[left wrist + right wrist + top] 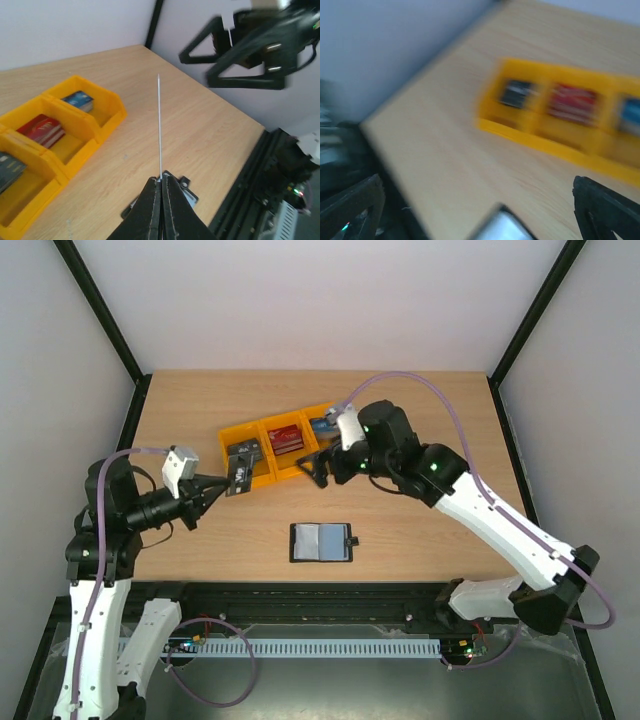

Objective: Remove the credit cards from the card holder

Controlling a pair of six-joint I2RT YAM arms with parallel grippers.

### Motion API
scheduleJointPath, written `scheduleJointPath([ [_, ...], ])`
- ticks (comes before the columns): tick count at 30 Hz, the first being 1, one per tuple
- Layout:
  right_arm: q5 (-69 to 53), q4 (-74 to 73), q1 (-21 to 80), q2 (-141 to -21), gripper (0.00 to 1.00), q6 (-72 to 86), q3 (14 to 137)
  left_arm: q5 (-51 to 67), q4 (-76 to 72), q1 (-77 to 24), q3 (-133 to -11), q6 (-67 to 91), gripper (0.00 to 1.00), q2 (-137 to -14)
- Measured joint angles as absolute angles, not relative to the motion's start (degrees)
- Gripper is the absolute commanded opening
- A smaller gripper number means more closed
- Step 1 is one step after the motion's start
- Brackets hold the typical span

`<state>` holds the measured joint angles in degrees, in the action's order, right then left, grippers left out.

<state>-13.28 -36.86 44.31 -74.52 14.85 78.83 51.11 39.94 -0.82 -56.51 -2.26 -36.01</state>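
1. While the left gripper (226, 484) is clamped tight on the lower edge of a single card (240, 473), that card stands up from the fingertips and shows only as a thin line in the left wrist view.
2. Seen from above, the card is at the near left corner of the yellow bins (262, 479), by the compartment of dark grey cards (246, 453). It is clear of the bin wall.
3. Red cards (285, 439) fill the middle compartment and blue cards (322, 424) the right one.
4. Over the near side of the bins, the right gripper (312, 468) hangs with its fingers spread wide and nothing between them.
5. Lying open and flat on the table (420, 420), the card holder (321, 542) is well apart from both grippers. Its blue-grey pockets may be empty, though the view is too coarse to say.
6. Risk: the grip is narrow and sits at one edge, so the card could pivot or slip if it catches the bin wall on the way down.
7. Risk: if let go from this height, the card could land on edge and tip out onto the table.
8. Risk: both arms crowd the bins, so a careless sweep could knock the bins or the other arm.
9. Risk: nothing pins the holder, so pulling a remaining card could drag it along.
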Motion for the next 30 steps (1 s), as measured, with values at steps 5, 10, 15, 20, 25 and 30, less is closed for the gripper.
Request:
scheduleJointPath([
  [5,-38.3,-24.3,50.6,-73.6,0.82,7.6,79.9,56.5,45.0,-0.8,-58.5,-8.1,0.02,-36.1],
  [10,-50.7,-17.5,51.5,-77.3,0.68,6.0,80.0,59.6,50.3,-1.0,-61.7,-15.4,0.02,-36.2],
  [15,-54.7,-16.2,52.9,-79.2,0.32,5.2,80.0,62.3,52.3,-1.4,-62.3,-18.1,0.02,-36.6],
  [20,-55.8,-14.1,53.2,-79.2,0.02,5.9,80.1,63.7,53.6,-1.4,-63.0,-19.2,0.02,-36.9],
  [25,-53.3,-13.4,53.3,-78.9,0.01,6.5,80.1,64.4,53.6,-1.4,-63.5,-18.9,0.37,-37.0],
  [30,-44.3,-11.8,52.4,-78.7,0.02,12.3,80.0,54.0,47.2,-0.2,-62.9,-9.1,1.0,-36.3],
])
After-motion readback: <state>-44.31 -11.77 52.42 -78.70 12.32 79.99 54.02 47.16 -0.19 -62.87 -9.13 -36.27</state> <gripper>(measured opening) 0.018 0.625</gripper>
